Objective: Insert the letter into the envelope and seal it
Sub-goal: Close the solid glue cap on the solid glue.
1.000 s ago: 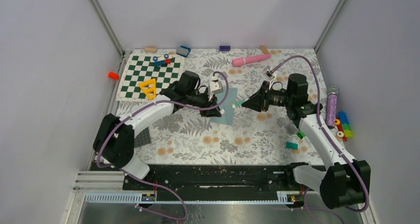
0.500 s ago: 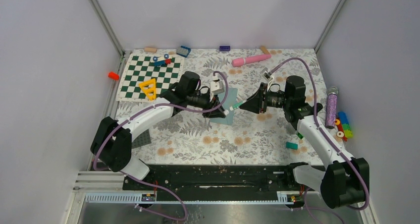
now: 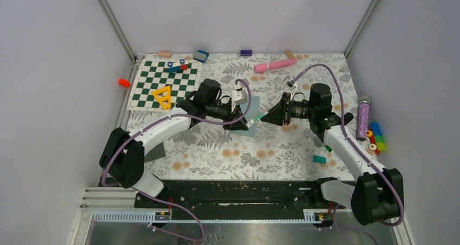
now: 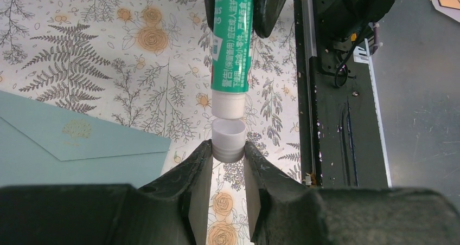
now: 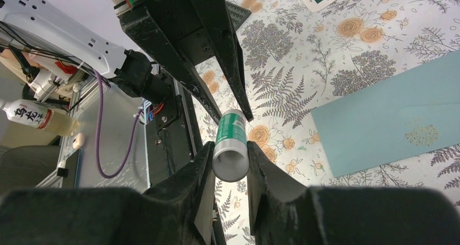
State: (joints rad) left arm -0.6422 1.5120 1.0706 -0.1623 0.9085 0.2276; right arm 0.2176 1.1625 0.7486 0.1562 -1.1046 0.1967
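The teal envelope (image 3: 255, 105) lies flat on the floral cloth under both grippers; it also shows in the left wrist view (image 4: 65, 142) and the right wrist view (image 5: 390, 115). The letter is not visible in any view. My right gripper (image 5: 229, 158) is shut on a green glue tube (image 5: 230, 142). My left gripper (image 4: 228, 150) is shut on the tube's white cap (image 4: 228, 141). The tube's white neck (image 4: 225, 105) points at the cap's open end, with a hairline gap between them. From above, the two grippers (image 3: 248, 121) (image 3: 266, 115) meet tip to tip over the envelope.
A green-and-white chequered board (image 3: 165, 82) with a yellow triangle (image 3: 163, 97) lies back left. A pink cylinder (image 3: 275, 65) is at the back. A purple glitter tube (image 3: 362, 117) and coloured bricks (image 3: 375, 139) sit right. A dark studded plate (image 3: 154, 152) lies by the left arm.
The right arm has shifted left with the tube. The left gripper has moved slightly to the right with the cap, and the two tips now sit closer together.
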